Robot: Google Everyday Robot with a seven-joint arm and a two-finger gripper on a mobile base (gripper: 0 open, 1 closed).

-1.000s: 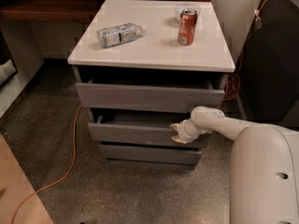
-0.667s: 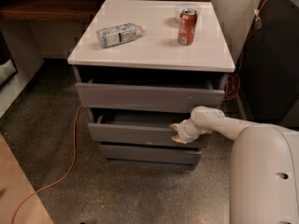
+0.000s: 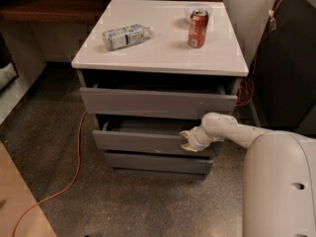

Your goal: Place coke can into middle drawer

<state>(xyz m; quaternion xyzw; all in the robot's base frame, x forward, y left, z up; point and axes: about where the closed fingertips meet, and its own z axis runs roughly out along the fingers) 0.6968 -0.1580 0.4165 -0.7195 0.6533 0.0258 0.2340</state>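
Camera view, gripper [image 3: 189, 141]: at right front edge of middle drawer [image 3: 143, 141]; open or closed cannot be told.
Drawer state: partly open.
Coke can [image 3: 197, 29]: upright on bench [image 3: 163, 51], far right; judged light, dentable, slick; to be gripped mid-body.

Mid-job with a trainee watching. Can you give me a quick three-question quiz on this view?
1. True or false: the coke can is already inside the middle drawer.
2. Where is the gripper? A) above the can B) at the right end of the middle drawer's front C) on the floor
3. Is the plastic bottle upright or lying down?
Key: 1 false, the coke can stands on the cabinet top. 2 B. 3 lying down.
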